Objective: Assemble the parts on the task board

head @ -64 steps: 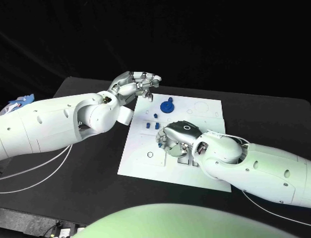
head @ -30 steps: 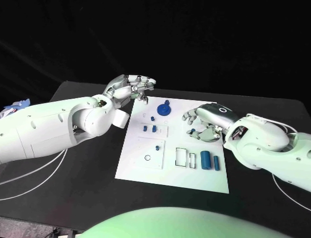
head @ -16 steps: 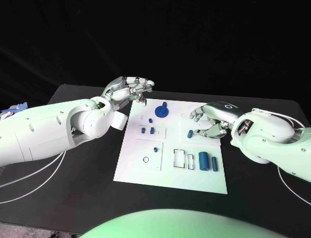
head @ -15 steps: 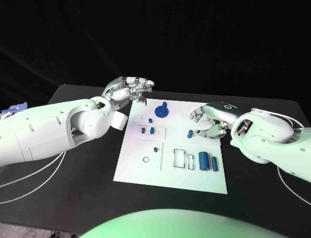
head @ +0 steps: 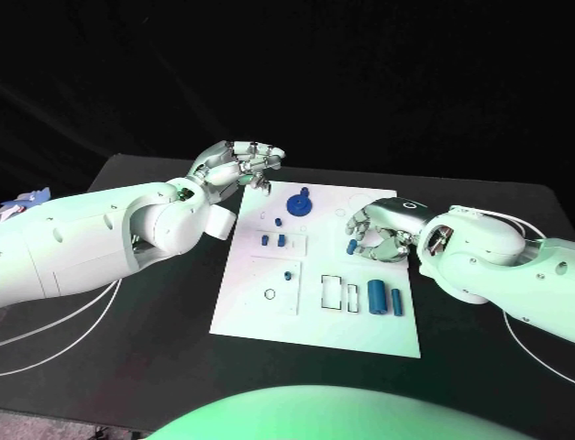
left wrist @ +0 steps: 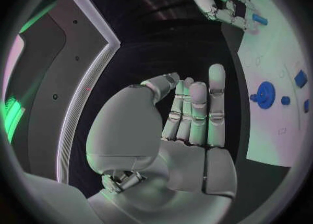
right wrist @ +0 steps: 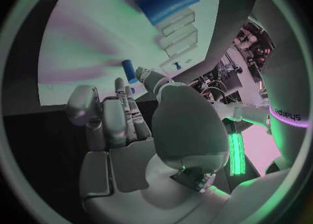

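The white task board (head: 311, 316) lies in the middle of the black table. My right hand (head: 377, 231) hovers over its far right part and reaches for a small blue part (head: 350, 246) with thumb and fingertip; the right wrist view shows that part (right wrist: 128, 70) at the fingertips (right wrist: 120, 84). My left hand (head: 241, 165) hangs just past the board's far left corner with its fingers curled in and nothing in them. A round blue gear-like part (head: 302, 202) sits at the board's far end. Two blue cylinders (head: 377, 297) lie side by side near the board's right edge.
Small blue pieces (head: 275, 241) stand in the board's left half, with one more (head: 290, 274) nearer the middle. Empty outlined slots (head: 334, 291) and a ring outline (head: 270, 294) mark the board. Bare black table (head: 499, 348) flanks the board. A blue-and-white object (head: 20, 202) sits at the table's far left.
My right hand went from the board's near middle to its far right side, and has now shifted slightly left. The left hand has stayed in place.
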Controlling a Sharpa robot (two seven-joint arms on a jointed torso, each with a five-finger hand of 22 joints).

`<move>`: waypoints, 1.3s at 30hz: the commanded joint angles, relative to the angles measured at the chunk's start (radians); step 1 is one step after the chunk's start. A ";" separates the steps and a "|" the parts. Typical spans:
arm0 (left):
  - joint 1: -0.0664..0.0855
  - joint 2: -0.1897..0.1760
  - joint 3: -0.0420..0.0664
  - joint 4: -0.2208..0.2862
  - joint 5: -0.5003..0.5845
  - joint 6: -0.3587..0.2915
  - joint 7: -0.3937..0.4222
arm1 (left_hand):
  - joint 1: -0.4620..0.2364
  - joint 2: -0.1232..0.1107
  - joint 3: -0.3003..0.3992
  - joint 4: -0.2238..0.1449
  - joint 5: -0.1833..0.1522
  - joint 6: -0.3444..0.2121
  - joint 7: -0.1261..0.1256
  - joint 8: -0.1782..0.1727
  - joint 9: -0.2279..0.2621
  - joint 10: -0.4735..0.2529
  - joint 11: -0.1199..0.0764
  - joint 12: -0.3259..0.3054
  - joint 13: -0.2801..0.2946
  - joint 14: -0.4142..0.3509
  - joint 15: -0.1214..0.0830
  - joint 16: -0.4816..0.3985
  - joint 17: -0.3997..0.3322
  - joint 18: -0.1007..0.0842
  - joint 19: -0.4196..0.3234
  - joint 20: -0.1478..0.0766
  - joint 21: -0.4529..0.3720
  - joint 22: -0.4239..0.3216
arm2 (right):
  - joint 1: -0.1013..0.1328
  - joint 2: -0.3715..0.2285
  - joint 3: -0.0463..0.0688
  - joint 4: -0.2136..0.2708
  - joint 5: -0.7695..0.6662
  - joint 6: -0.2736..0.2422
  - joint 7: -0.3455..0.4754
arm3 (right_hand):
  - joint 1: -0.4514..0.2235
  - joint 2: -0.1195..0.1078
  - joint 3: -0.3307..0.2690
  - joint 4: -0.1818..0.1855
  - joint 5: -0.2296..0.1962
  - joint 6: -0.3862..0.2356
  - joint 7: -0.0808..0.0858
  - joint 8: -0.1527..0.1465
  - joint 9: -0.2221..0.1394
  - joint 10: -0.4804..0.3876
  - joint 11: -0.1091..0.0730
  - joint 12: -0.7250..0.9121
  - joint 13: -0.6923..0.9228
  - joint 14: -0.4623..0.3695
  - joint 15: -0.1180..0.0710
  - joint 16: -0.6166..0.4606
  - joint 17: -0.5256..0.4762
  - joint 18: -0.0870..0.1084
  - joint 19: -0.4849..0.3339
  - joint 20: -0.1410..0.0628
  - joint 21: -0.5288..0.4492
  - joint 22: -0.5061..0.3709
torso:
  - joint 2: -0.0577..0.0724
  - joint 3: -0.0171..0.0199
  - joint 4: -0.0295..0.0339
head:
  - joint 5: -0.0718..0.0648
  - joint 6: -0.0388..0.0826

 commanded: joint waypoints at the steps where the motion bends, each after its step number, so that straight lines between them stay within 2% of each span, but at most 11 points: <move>1: 0.000 0.001 0.001 0.003 -0.004 0.016 0.005 | -0.005 0.003 0.003 -0.002 0.003 -0.009 0.000 -0.002 0.001 -0.007 0.001 -0.005 -0.001 -0.002 0.001 0.004 0.001 0.014 0.002 0.006 -0.006 0.000 | -0.004 0.006 0.000 -0.005 -0.001 0.029 -0.002 | 0.006 0.005 0.014 0.001 -0.005 0.017 -0.001 0.008 0.002 0.016 -0.001 0.005 -0.003 0.005 -0.003 0.006 0.004 -0.009 0.009 0.000 0.008 0.006 | -0.001 -0.0001 -0.0010 | 0.001 -0.003; 10: 0.000 0.000 0.001 0.003 -0.004 0.016 0.005 | -0.005 0.003 0.003 -0.002 0.003 -0.009 0.000 -0.002 0.001 -0.007 0.001 -0.005 -0.001 -0.002 0.001 0.004 0.001 0.014 0.002 0.006 -0.006 0.000 | -0.010 0.014 -0.001 -0.013 -0.001 0.012 -0.003 | 0.012 0.021 0.054 0.011 -0.019 0.070 -0.014 0.027 0.008 0.076 -0.017 0.012 -0.009 0.012 -0.016 0.024 0.022 -0.015 0.027 -0.011 0.036 0.031 | -0.002 0.0004 -0.0013 | 0.001 -0.005; 31: 0.000 -0.002 0.001 0.003 -0.004 0.016 0.004 | -0.006 0.004 0.002 -0.002 0.003 -0.011 0.000 -0.003 0.004 -0.007 0.001 -0.005 -0.002 -0.003 0.002 0.005 0.002 0.014 0.002 0.007 -0.006 0.001 | -0.024 0.030 -0.002 -0.031 -0.022 -0.027 -0.015 | 0.017 0.028 0.071 0.011 -0.023 0.086 -0.020 0.034 0.011 0.096 -0.023 0.011 -0.011 0.014 -0.021 0.029 0.027 -0.018 0.033 -0.016 0.048 0.042 | -0.001 0.0002 -0.0014 | 0.004 -0.011; 35: 0.000 -0.003 0.001 0.004 -0.004 0.016 0.003 | -0.006 0.004 0.002 -0.002 0.003 -0.011 0.000 -0.003 0.004 -0.007 0.001 -0.005 -0.002 -0.003 0.002 0.005 0.002 0.014 0.002 0.007 -0.006 0.001 | -0.026 0.030 -0.002 -0.033 -0.028 -0.052 -0.020 | 0.020 0.036 0.079 0.012 -0.026 0.104 -0.027 0.044 0.016 0.118 -0.030 0.016 -0.009 0.015 -0.026 0.033 0.030 -0.019 0.038 -0.020 0.055 0.049 | -0.001 -0.0003 -0.0013 | 0.003 -0.013; 37: 0.000 -0.003 0.001 0.004 -0.005 0.016 0.003 | -0.006 0.004 0.002 -0.002 0.003 -0.011 0.000 -0.003 0.004 -0.007 0.001 -0.005 -0.002 -0.003 0.002 0.005 0.002 0.014 0.002 0.007 -0.006 0.001 | -0.026 0.029 -0.002 -0.033 -0.030 -0.074 -0.021 | 0.026 0.050 0.087 0.010 -0.036 0.129 -0.041 0.062 0.026 0.149 -0.042 0.026 -0.002 0.019 -0.036 0.043 0.042 -0.023 0.047 -0.028 0.071 0.064 | -0.002 -0.0004 -0.0012 | 0.002 -0.014; 39: 0.000 -0.003 0.001 0.004 -0.005 0.017 0.002 | -0.005 0.004 0.002 -0.003 0.003 -0.012 0.000 -0.003 0.005 -0.007 0.001 -0.006 -0.002 -0.002 0.002 0.006 0.005 0.014 0.002 0.007 -0.006 0.001 | -0.027 0.028 -0.002 -0.033 -0.031 -0.085 -0.021 | 0.029 0.057 0.092 0.007 -0.051 0.137 -0.046 0.069 0.030 0.159 -0.047 0.029 0.002 0.021 -0.040 0.045 0.044 -0.024 0.051 -0.032 0.078 0.069 | -0.002 -0.0002 -0.0011 | 0.003 -0.015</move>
